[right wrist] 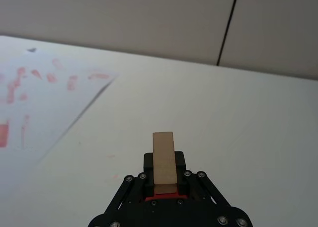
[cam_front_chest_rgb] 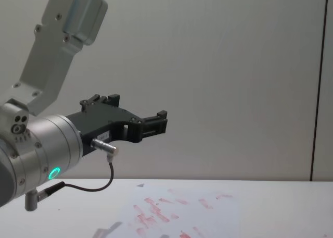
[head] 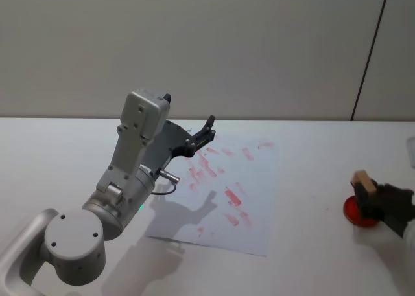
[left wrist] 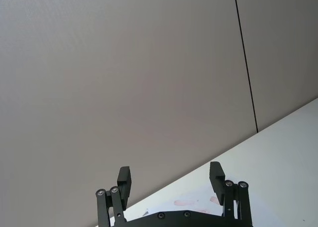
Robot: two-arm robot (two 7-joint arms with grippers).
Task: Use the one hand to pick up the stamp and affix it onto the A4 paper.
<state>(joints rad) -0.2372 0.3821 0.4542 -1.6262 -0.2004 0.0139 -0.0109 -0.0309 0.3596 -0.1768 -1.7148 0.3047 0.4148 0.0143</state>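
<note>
- Below the right tool (right wrist: 164,163), clamped on the stamp (right wrist: 163,155), we see a red pad (head: 356,213): inking, we judge.
- Next: carry it leftward onto the A4 paper (head: 249,202).
- Left tool (left wrist: 170,173) hovers above paper, prongs apart.

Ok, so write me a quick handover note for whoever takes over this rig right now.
Right pincer: shut on the stamp, at the right of the table, over a red ink pad.
Left pincer: open, empty, raised high on the A4 paper's left side.
The paper lies flat, carrying many red prints.
Done: stamp grasped.
To do: carry it to the paper and press down.
</note>
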